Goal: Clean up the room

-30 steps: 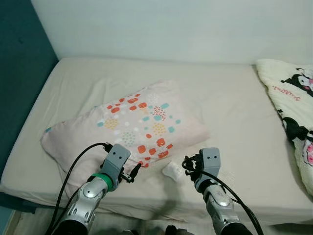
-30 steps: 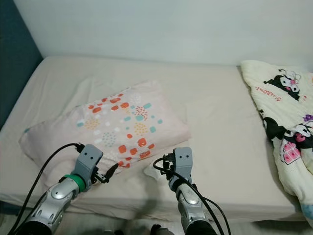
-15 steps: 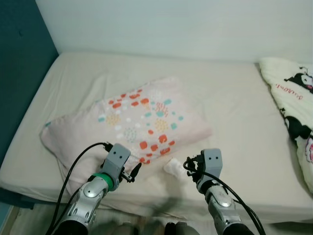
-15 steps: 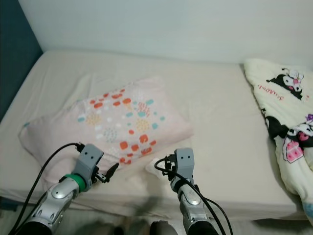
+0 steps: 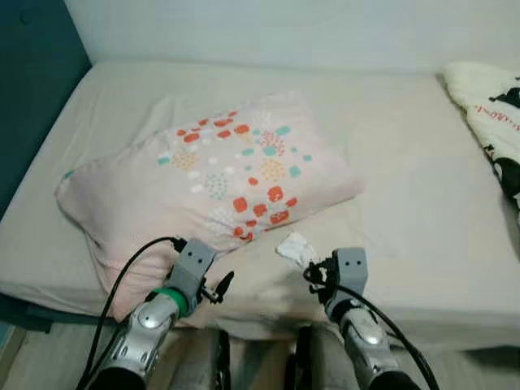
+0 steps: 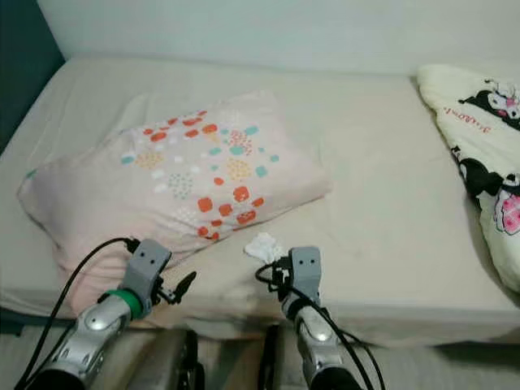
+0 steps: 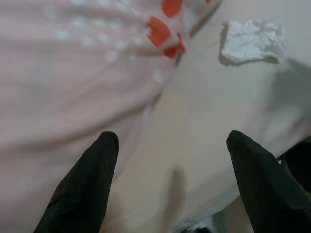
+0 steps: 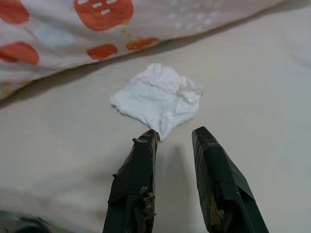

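A crumpled white tissue (image 5: pixel 296 246) lies on the bare sheet of the bed (image 5: pixel 406 162), just beside the near long edge of a pink pillow (image 5: pixel 203 187) printed with orange and teal patches. It sits close to the bed's front edge and looks like the piece of litter to be cleared.

The right pincer (image 8: pixel 174 138) is lined up on it — in the right wrist view its two black fingers point straight at the tissue, tips just short of the paper's nearest edge, with a narrow gap between them and nothing held. In the head views that arm reaches up from below, its wrist block just beside the tissue on the near side.

The left pincer (image 7: pixel 172 141) hovers over the pillow's lower edge and the sheet next to it, its fingers spread wide and empty; the tissue appears off to one side in its wrist view, well apart from either finger.

At the far right of the bed lies a cream quilt (image 6: pixel 487 154) with black cartoon figures.

The step in hand appears to be the approach for picking up the tissue. The next move probably calls for a slightly wider opening of the right pincer, then a short advance and descent so the fingers straddle the crumpled paper — pinching it without gathering the sheet underneath.
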### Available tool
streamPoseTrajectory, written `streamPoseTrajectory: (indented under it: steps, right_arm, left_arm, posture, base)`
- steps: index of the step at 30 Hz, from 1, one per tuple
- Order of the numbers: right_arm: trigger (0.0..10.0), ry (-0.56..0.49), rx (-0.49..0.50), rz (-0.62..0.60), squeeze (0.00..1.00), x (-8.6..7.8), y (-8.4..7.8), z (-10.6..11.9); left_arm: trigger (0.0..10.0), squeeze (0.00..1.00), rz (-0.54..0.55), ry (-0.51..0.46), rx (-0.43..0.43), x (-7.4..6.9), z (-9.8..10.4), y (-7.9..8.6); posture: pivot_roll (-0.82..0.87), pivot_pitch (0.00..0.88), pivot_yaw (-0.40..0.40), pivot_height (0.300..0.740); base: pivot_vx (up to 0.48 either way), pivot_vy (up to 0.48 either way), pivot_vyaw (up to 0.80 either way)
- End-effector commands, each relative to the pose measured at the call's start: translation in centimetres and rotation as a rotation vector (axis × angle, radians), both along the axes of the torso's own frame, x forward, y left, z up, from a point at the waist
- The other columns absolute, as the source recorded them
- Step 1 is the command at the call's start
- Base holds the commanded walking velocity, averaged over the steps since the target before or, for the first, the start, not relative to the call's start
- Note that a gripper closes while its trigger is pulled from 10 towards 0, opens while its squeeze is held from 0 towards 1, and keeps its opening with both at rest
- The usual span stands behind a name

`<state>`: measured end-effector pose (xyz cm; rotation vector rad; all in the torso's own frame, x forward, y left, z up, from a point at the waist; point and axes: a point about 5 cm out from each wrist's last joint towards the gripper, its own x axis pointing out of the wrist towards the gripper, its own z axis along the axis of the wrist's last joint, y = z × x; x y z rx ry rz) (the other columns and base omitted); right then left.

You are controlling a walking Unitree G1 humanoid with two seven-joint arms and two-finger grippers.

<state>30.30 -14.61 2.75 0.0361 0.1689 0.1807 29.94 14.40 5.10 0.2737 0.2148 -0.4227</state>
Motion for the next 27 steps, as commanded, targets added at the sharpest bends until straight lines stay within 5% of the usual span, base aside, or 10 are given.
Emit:
streamPoseTrajectory:
  steps: [1, 10, 11, 20, 21, 27]
  right_arm:
    - [10.0, -0.047, -0.018, 0.029, 0.0, 0.5, 0.3, 0.9]
    - [10.0, -0.087, -0.093, 0.015, 0.0, 3.0, -0.1, 3.2]
    - [10.0, -0.081, -0.083, 0.021, 1.0, 3.3, 0.0, 3.4]
    - [10.0, 0.009, -0.001, 0.046, 1.0, 4.3, 0.5, 3.8]
    - [10.0, 0.053, -0.029, 0.05, 0.0, 4.3, 0.5, 3.4]
    - [10.0, 0.156, -0.031, 0.031, 0.0, 4.1, 0.0, 2.5]
  left_arm:
    - [10.0, 0.0, -0.009, 0.024, 0.01, -0.4, -0.5, -0.1]
    - [10.0, 0.0, -0.002, 0.014, 0.026, -0.9, 0.2, 1.2]
    - [10.0, 0.0, -0.003, 0.016, 0.032, -1.1, 0.2, 1.5]
    - [10.0, 0.0, 0.013, 0.016, 0.043, -2.8, 0.5, 2.6]
    - [10.0, 0.0, 0.021, 0.014, 0.043, -3.1, 0.7, 2.9]
    - [10.0, 0.0, 0.038, 0.019, 0.048, -3.9, 1.2, 3.6]
  posture:
    - [0.08, 0.177, 0.049, 0.616]
    - [0.15, 0.207, 0.069, 0.616]
    - [0.16, 0.227, 0.074, 0.616]
    - [0.24, 0.295, 0.073, 0.616]
    - [0.26, 0.309, 0.075, 0.616]
    - [0.29, 0.328, 0.076, 0.616]
  base:
    - [0.0, 0.0, 0.0]
    - [0.0, 0.0, 0.0]
    - [0.0, 0.0, 0.0]
    - [0.0, 0.0, 0.0]
    - [0.0, 0.0, 0.0]
    - [0.0, 0.0, 0.0]
